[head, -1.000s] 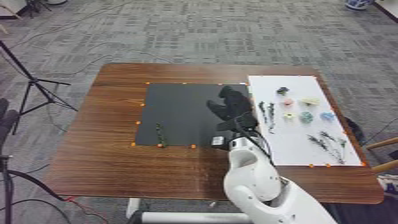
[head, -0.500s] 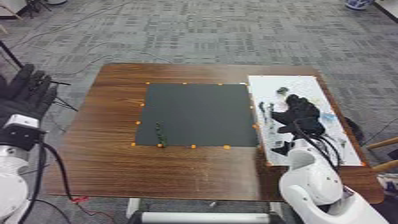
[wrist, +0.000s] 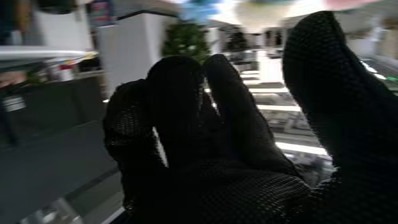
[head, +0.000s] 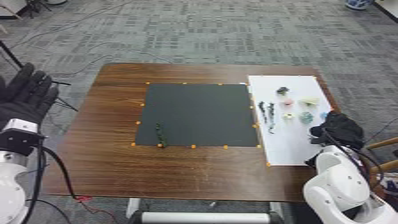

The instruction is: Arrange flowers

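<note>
In the head view my right hand (head: 338, 131) is over the right edge of the white board (head: 289, 145), fingers relaxed; what lies beneath it is hidden. The right wrist view shows the same hand (wrist: 222, 185) with its thumb apart and blurred blue (wrist: 200, 7) and cream (wrist: 262, 14) flowers beyond the fingertips. My left hand (head: 27, 97) is open, left of the table. A thin green stem (head: 160, 134) lies on the black mat (head: 200, 110). The board holds dark stems (head: 271, 117), a dark flower (head: 282, 91), a pink flower (head: 287, 102), a yellow flower (head: 309, 101) and a teal flower (head: 306, 117).
Small orange markers (head: 194, 146) line the mat and board on the brown table (head: 169, 172). A chair (head: 384, 144) stands beyond the table's right edge, and a black stand (head: 37, 80) is on the floor to the left.
My right hand has moved right, from the black mat across the white board to its right edge. My left hand has come into view at the left.
</note>
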